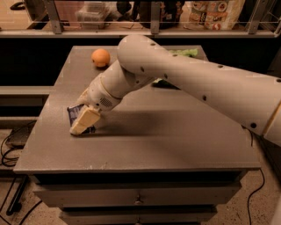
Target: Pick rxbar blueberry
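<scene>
It looked like a robot test lab set up in an office snack corner. A grey worktop point(175, 132) topped a cabinet with drawers point(138, 198), standing on a speckled hard floor point(259, 206) where loose cables point(8, 154) trailed at the left. Behind it, a long counter point(109, 32) with metal posts point(52, 15) carried snack bags point(216, 13) and clear tubs point(92, 11). A big white robot arm point(197, 83) reached over the worktop, its pincer point(81, 125) low at the left side on a dark bar point(74, 112); an orange point(101, 57) lay near the far edge.
</scene>
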### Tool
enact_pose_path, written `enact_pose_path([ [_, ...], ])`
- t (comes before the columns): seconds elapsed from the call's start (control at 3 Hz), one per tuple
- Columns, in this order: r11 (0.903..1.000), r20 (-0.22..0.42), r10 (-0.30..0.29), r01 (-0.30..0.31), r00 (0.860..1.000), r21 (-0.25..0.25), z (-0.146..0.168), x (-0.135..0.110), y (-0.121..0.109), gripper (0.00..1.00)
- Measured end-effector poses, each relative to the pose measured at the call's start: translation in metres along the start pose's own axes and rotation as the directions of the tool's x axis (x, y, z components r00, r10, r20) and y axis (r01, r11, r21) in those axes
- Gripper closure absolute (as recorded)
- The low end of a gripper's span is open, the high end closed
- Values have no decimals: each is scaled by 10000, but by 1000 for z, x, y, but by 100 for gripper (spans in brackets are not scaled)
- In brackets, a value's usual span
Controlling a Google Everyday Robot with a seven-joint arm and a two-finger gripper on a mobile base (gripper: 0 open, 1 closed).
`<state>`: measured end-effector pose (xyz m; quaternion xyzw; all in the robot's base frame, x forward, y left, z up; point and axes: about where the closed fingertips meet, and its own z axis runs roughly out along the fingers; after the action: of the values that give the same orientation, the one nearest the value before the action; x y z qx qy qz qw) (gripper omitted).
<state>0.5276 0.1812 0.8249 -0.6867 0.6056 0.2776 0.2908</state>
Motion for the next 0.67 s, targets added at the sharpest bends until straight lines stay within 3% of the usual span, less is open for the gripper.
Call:
enact_pose_path([
  [0.33, 9999, 123, 90, -92, 9999, 123, -6, 0, -3, 87],
  [0.67, 9986, 329, -83, 66, 9994, 529, -34, -11, -12, 100],
])
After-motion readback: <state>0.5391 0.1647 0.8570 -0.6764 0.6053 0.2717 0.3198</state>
